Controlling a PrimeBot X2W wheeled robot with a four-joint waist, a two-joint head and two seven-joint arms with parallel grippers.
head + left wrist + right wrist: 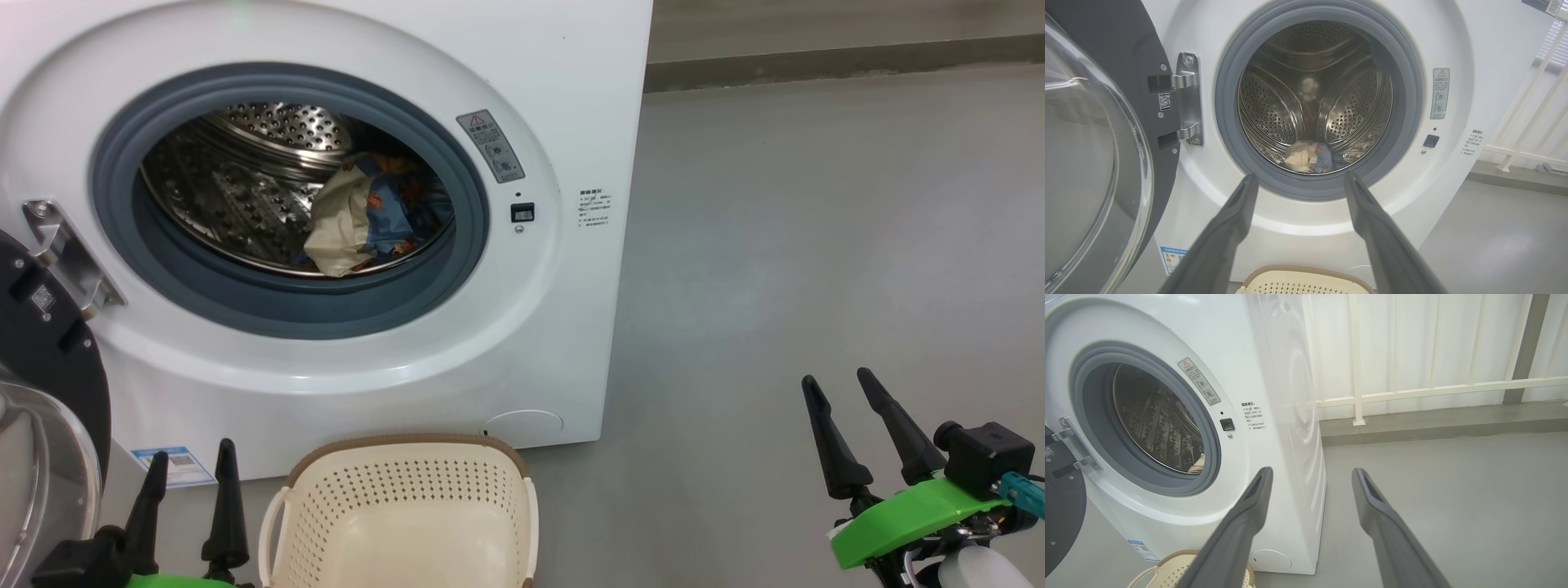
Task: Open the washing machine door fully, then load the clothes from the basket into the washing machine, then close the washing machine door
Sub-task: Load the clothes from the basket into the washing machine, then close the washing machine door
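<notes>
The white washing machine (563, 98) stands with its door (49, 384) swung wide to the left on a steel hinge (1188, 100). Blue printed and cream clothes (367, 216) lie inside the steel drum (1314, 94). The cream basket (404, 510) sits on the floor in front of the machine, and the part I see holds nothing. My left gripper (189, 457) is open at the lower left, beside the basket's left handle. My right gripper (837, 384) is open over bare floor to the right of the machine. Nothing is between either pair of fingers.
Grey floor (816, 229) stretches to the right of the machine. A low kerb (1433, 420) and a white railing (1433, 390) run along the back. A blue label sticker (175, 465) marks the machine's lower left corner.
</notes>
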